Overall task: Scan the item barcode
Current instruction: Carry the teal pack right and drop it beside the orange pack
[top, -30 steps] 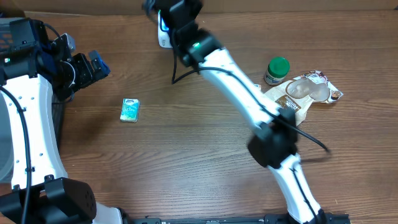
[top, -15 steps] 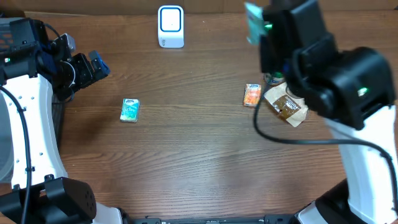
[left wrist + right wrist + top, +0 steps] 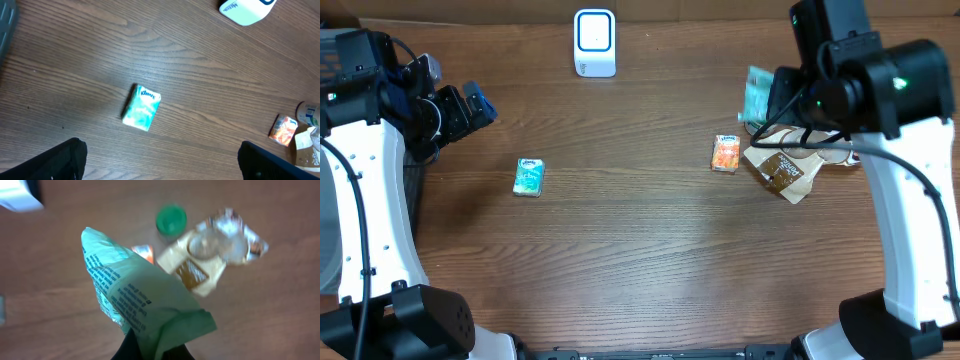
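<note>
Green packet (image 3: 145,305) is pinched by the tightly closed right gripper (image 3: 155,350) above the table (image 3: 640,250) and carried away from the scanner.

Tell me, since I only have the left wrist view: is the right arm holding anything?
Observer: Yes. The right gripper is shut on a pale green packet, held up in the air.
Operator: Where is it relative to the scanner?
Observer: In the overhead view the packet is well to the right of the white scanner, not in front of it.
Operator: Can you see a barcode on it?
Observer: The right wrist view shows dark printed text on one face of the packet, but I cannot make out a barcode.
</note>
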You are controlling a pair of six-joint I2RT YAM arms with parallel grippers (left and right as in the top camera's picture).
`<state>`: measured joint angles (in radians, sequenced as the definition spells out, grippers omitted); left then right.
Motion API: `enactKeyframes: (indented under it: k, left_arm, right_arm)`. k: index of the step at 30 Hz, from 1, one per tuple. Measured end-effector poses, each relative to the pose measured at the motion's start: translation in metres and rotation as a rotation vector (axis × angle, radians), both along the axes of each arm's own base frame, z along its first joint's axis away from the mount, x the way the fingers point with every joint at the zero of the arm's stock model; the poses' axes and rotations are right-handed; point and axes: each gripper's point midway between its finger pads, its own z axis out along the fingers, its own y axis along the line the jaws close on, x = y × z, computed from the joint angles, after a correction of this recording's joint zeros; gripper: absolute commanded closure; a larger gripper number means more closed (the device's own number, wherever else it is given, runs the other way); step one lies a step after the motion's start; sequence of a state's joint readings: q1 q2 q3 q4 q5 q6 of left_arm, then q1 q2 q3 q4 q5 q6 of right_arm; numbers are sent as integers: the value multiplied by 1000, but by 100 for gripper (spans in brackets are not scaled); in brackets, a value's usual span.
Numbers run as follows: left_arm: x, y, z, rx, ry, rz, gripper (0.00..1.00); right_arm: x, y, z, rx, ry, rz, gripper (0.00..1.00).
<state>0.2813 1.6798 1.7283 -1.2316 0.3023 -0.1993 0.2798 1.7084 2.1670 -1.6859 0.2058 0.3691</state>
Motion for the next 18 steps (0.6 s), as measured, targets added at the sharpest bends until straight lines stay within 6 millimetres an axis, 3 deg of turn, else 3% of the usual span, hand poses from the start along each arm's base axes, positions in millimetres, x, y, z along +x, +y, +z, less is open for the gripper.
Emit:
enactKeyframes:
  k: [10, 18]
  left_arm:
    - [0, 0, 0, 0, 0, 0, 1]
    - [0, 0, 0, 0, 0, 0, 1]
  right_arm:
    - [19, -6, -96, 151, 163, 26, 96]
    - [35, -45, -153, 255, 160, -12, 96]
